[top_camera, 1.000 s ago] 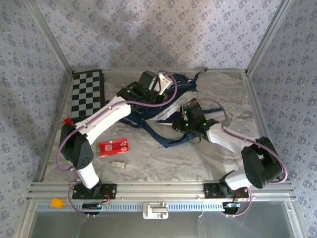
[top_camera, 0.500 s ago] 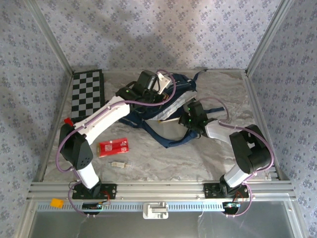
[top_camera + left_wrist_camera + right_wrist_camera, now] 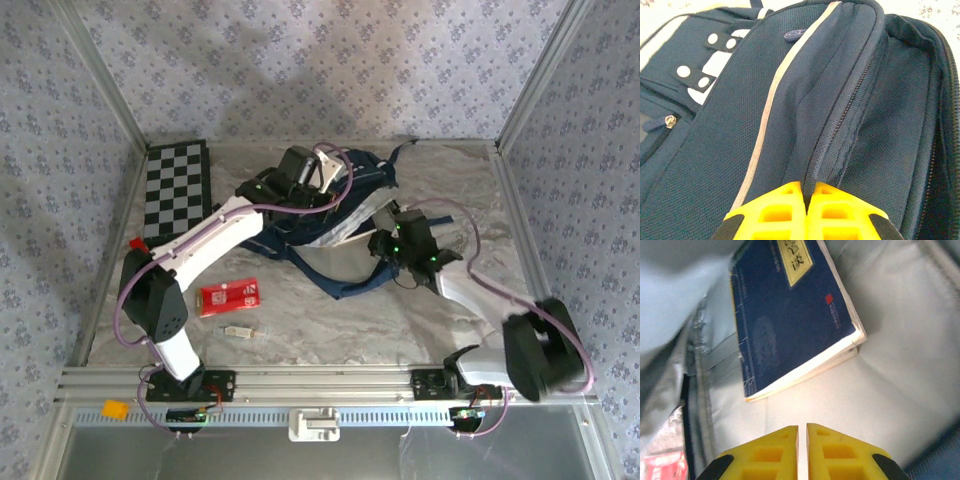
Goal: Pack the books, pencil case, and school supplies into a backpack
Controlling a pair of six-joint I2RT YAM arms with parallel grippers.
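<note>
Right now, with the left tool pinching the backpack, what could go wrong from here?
The left tool grips just a thin fold of the backpack; if the fold slips out, the bag may fall shut.
The right tool is shut close to the blue book on the pale lining; a careless move could drag or bend the book.
The red pencil case and small stick lie loose on the table; a swinging arm could knock them away.

Top camera: fixed high at near edge, looks down over whole worktop [image 3: 400, 320]. Left wrist: close on backpack [image 3: 740, 150] exterior; right wrist: inside it (overhead sees backpack too).
</note>
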